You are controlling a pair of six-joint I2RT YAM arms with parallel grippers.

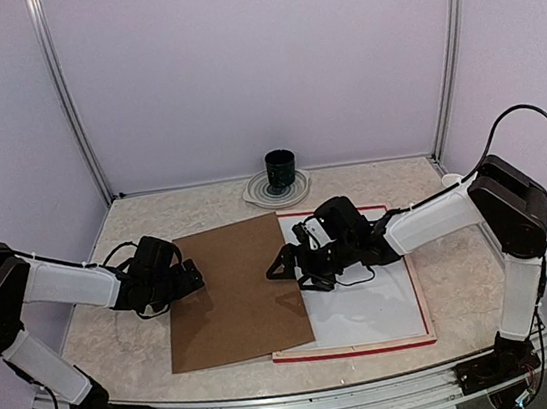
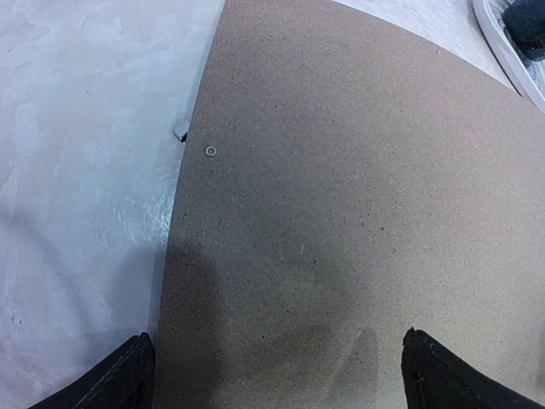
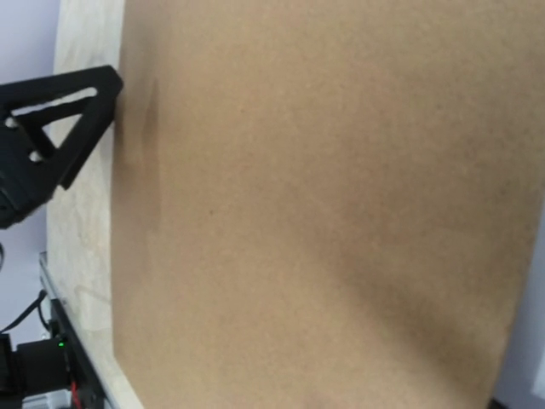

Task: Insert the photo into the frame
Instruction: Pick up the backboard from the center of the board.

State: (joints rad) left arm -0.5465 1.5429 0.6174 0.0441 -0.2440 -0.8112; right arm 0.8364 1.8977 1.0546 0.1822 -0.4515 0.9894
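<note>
The red frame (image 1: 354, 350) lies flat at the right centre of the table with a white sheet (image 1: 377, 304) inside it. The cat photo is not visible in any view. A plain brown backing board (image 1: 233, 293) lies left of the frame, its right edge overlapping it. My left gripper (image 1: 190, 278) sits at the board's left edge; in the left wrist view it (image 2: 277, 375) is wide open and empty just above the board (image 2: 341, 187). My right gripper (image 1: 292, 266) is at the board's right edge. The board (image 3: 324, 204) fills the right wrist view and its jaws hardly show.
A dark cup (image 1: 281, 171) stands on a white plate (image 1: 255, 196) at the back centre. A black triangular finger (image 3: 64, 128) shows at the board's far edge in the right wrist view. Walls close in the back and both sides.
</note>
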